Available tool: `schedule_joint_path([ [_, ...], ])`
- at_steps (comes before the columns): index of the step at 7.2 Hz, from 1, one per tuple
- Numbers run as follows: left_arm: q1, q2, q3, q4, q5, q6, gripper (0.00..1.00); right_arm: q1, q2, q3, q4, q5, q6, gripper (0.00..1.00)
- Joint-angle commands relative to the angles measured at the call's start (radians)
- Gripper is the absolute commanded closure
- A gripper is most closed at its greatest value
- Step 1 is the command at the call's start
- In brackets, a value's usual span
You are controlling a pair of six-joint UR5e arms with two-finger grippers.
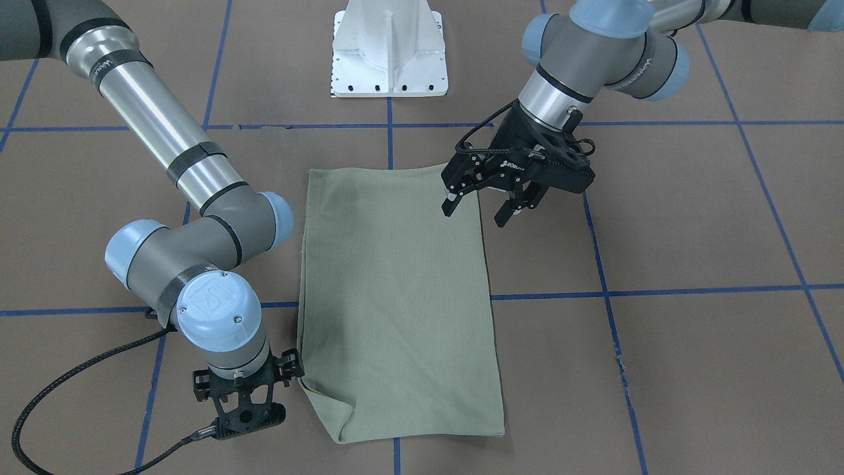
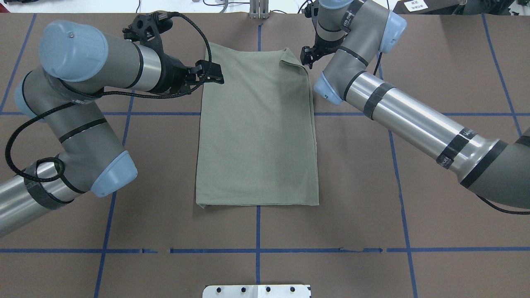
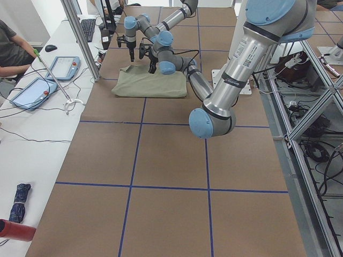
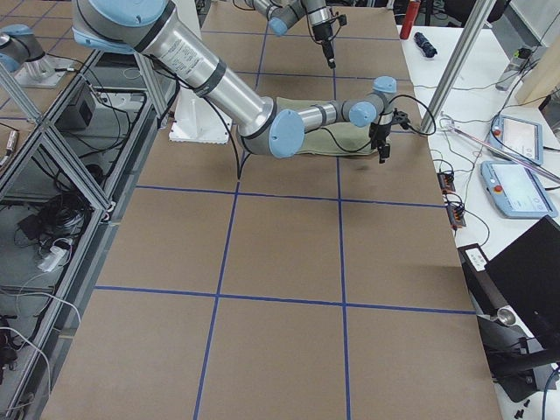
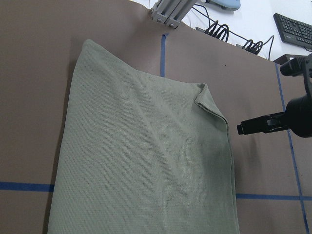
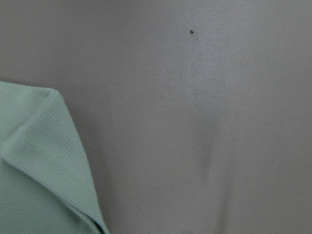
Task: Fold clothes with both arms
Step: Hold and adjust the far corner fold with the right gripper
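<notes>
the shirt (image 1: 395,284) lies flat on the brown table (image 1: 659,218) as a narrow rectangle, with sleeves and neck out of sight, so the lengthwise folds look done. the left gripper (image 1: 476,214) hangs with its jaws wide apart and nothing between them. one long edge of the shirt runs just below and inward of its fingertips, and it looks raised clear of the cloth, though how high i cannot tell. the right gripper (image 1: 241,406) points straight down just outside the opposite long edge, at the end of the shirt farthest from the robot. the cloth sits just to its inner side and is not in its grasp. its fingers are apart, though its wrist view shows none of them. the corner (image 6: 44,146) nearest this gripper is turned back on itself in a small triangular flap, the one untidy spot on the rectangle. as i judge it, what is left is to flatten that flap and then make at least one crosswise fold to shorten the long rectangle. for that, both grippers would have to come down and take hold along one short end, and neither has any cloth at this moment.
</notes>
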Motion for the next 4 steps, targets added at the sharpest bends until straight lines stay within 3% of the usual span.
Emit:
schedule_joint_path([
  [1, -0.002, 0.002, 0.001, 0.000, 0.000, 0.001, 0.00, -0.058, 0.101, -0.120, 0.024, -0.095, 0.009, 0.00],
  [2, -0.002, 0.000, 0.000, 0.002, 0.000, 0.001, 0.00, -0.086, 0.115, -0.183, 0.096, -0.119, 0.030, 0.00],
  [4, -0.002, 0.000, -0.003, 0.002, 0.000, -0.001, 0.00, -0.101, 0.120, -0.194, 0.128, -0.153, 0.066, 0.00],
])
